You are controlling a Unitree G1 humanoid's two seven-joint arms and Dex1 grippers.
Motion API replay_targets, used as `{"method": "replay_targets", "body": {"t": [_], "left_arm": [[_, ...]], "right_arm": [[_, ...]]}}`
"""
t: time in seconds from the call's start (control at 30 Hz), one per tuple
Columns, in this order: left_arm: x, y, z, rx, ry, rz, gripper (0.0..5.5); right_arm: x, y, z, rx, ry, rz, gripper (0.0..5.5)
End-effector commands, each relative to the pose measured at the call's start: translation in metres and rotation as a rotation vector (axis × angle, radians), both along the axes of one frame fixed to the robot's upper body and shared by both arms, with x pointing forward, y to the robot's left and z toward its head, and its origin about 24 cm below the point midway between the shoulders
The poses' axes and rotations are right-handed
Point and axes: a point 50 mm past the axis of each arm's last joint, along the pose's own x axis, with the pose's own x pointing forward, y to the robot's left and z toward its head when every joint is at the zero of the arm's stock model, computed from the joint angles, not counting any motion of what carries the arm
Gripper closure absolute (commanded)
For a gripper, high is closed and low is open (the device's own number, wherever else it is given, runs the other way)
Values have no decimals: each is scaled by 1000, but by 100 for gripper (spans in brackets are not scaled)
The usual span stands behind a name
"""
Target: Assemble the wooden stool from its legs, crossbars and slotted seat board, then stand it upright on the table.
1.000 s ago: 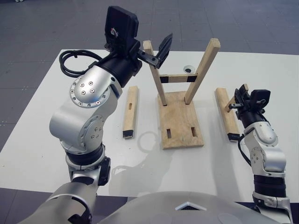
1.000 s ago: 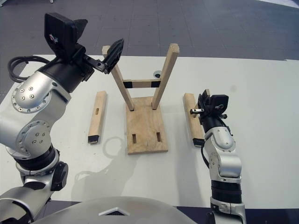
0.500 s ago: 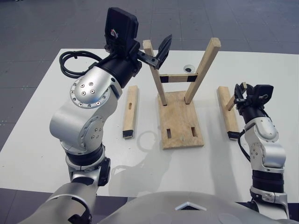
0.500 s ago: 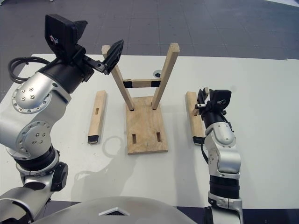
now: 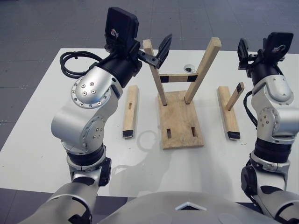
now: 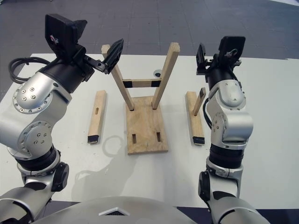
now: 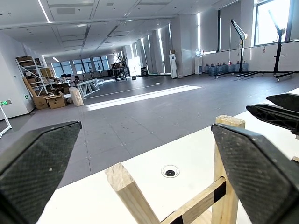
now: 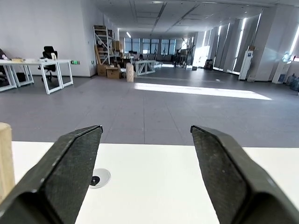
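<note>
Standing already in the far slots of the seat board, which lies flat mid-table, are two legs, splayed apart toward their tops and tied by a crossbar with dark ends; the board's two near slots are bare. Left of the board a loose leg lies flat on the table, its mortise facing up. Right of the board a second loose leg lies flat with a short crossbar plugged into it, leaning and free at its top end. Left gripper hangs above the board's far left corner, fingers spread wide either side of the top of the left standing leg, not touching it as far as the left wrist view tells. Right gripper is raised above and beyond the right loose leg, fingers parted, holding nothing. Judgement: first leg pair done, second pair half built, so roughly midway. The next move likely calls for fetching the left loose leg, bringing it across the board, and seating its mortise on the free crossbar end while the lying leg is held steady; square alignment matters, since the crossbar leans and could pop out under a skewed push
</note>
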Motion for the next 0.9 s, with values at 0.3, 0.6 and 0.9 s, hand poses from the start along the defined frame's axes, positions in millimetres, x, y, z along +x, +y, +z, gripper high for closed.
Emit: {"method": "replay_targets", "body": {"t": [0.3, 0.6, 0.9], "left_arm": [[-1, 0, -1, 0, 3, 17, 37], [0, 1, 0, 1, 4, 16, 37], [-3, 7, -1, -9, 7, 35, 37]], "right_arm": [[0, 0, -6, -21, 122, -9, 360], [-10, 25, 113, 68, -341, 28, 360], [-4, -15, -47, 28, 173, -131, 360]]}}
